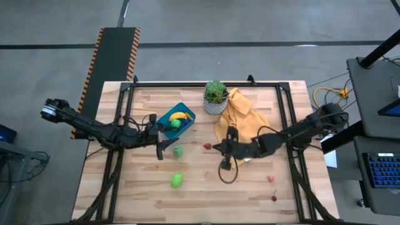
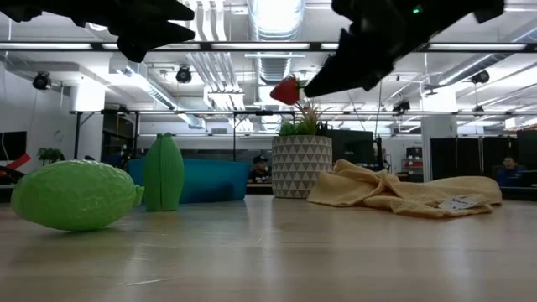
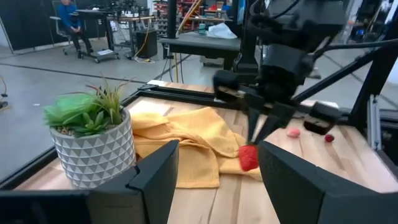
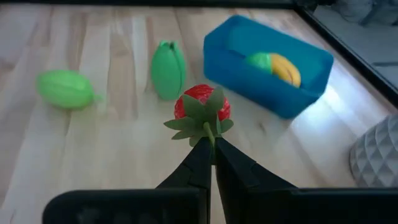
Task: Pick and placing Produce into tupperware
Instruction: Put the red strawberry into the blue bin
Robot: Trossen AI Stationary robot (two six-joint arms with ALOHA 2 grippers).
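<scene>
Wooden worktop (image 1: 206, 187), with a strawberry carried in mid-transfer toward the container.

A small red toy strawberry (image 4: 202, 107) is pinched by its green leaf stem in the shut right pincer (image 4: 210, 149), above the worktop and short of the bright blue rectangular plastic tupperware (image 4: 267, 68), where a yellow banana (image 4: 285, 68) already lies. Travel over its rim, then release, is called for. The left pincer (image 1: 157, 128), half open and empty, waits beside the tupperware.

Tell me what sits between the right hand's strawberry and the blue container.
Only bare table. In the high view, nothing sits between the strawberry held by the right hand and the blue container; the upright green piece stands just off that line.
</scene>
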